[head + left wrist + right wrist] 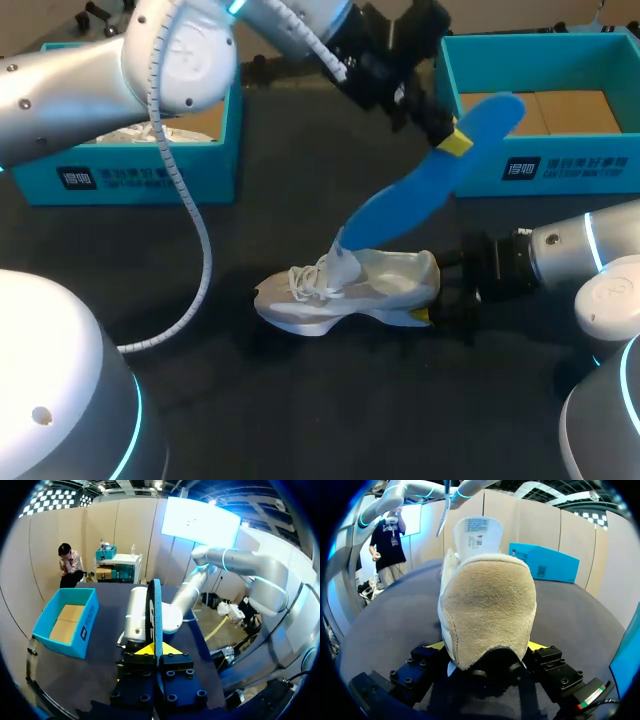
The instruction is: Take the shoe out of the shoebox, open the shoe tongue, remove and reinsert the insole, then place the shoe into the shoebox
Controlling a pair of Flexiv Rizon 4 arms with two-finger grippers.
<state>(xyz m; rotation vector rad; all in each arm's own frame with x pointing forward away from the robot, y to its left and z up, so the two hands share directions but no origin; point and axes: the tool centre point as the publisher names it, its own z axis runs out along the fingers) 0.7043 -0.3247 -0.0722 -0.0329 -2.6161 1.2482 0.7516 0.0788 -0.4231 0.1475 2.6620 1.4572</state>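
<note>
The left hand (452, 140) grips the blue insole (420, 195) aloft above the white shoe (345, 290), which sits on the counter (300, 400), heel clamped by the right hand (437, 303).

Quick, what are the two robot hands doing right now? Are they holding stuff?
Left gripper: fingers closed on the blue insole.
Right gripper: fingers closed on the heel of the white shoe.
</note>
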